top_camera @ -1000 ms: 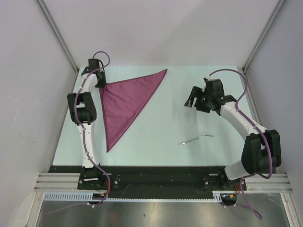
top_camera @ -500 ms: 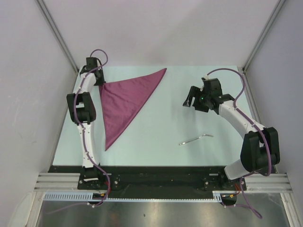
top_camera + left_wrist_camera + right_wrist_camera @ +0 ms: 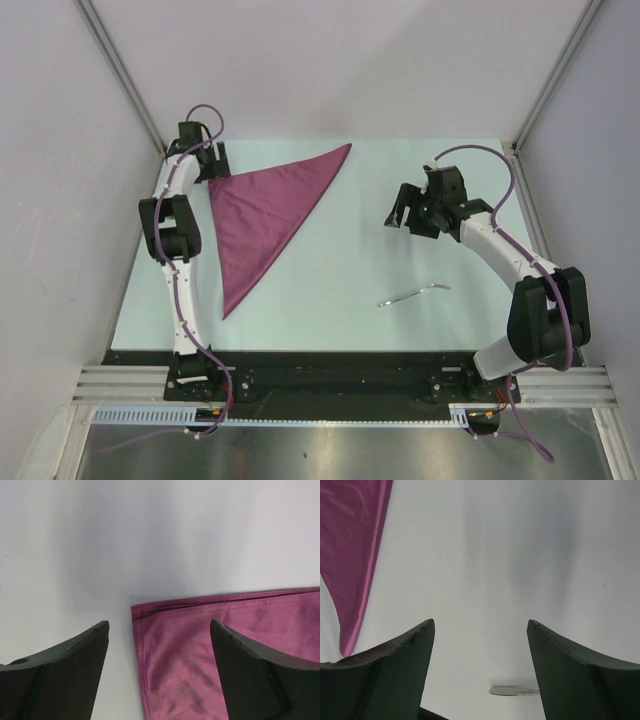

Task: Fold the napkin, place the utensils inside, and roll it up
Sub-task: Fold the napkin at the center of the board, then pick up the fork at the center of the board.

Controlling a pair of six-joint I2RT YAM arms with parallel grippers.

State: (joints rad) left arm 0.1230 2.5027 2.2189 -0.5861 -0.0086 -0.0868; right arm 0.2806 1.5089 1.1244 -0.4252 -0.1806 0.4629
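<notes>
Your napkin (image 3: 262, 215) lies flat on the pale table (image 3: 340, 265) as a maroon triangle, on the left half. One corner points toward the far middle, one sits at the far left, and the long tip reaches toward the near edge beside the left arm. In the left wrist view the napkin (image 3: 175, 645) shows its far-left corner with a stitched hem, two layers of cloth stacked edge on edge. The right wrist view catches only a slanting strip of the napkin (image 3: 355, 540) in its upper left.

The utensil (image 3: 413, 294) is well apart from the cloth, on the right half toward the near side. It is a thin silvery piece lying roughly crosswise with its right end slightly bent, and nothing touches it. Only its rounded tip (image 3: 514, 691) shows low in the right wrist view.

Your left gripper (image 3: 213, 168) (image 3: 159, 625) stands at the napkin's far-left corner with its jaws spread wide. The corner lies between them on the table, not pinched. Your right gripper (image 3: 402, 208) (image 3: 480, 622) hangs over bare table between napkin and utensil, jaws also wide and holding nothing

Purple cables (image 3: 500, 160) loop along both arms
</notes>
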